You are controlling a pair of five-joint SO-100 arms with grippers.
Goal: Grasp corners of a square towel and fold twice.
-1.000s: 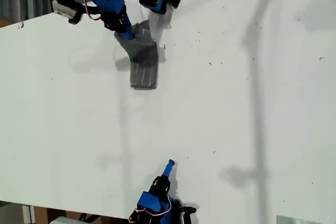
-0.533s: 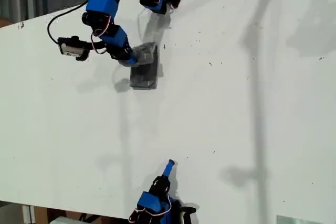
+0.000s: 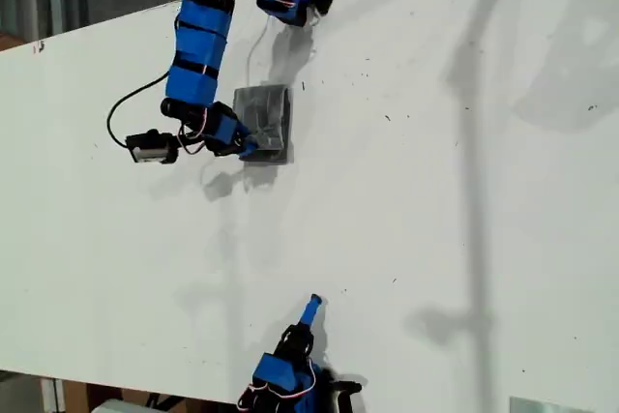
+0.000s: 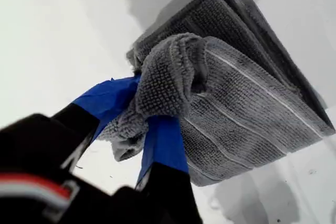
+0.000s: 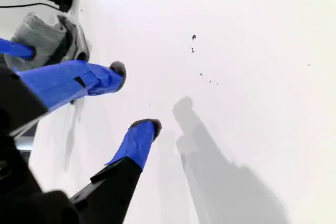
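The wide white flat bench is carrying a grey striped soft cloth towel, already folded into a small thick rectangle near the exterior view's top, long axis running toward the far edge. My first claw is pinching a bunched grey corner of it, the folded stack lying just beyond its blue tips. My second claw is sitting spread and empty, well apart near the exterior view's bottom edge, so the first arm is nearer.
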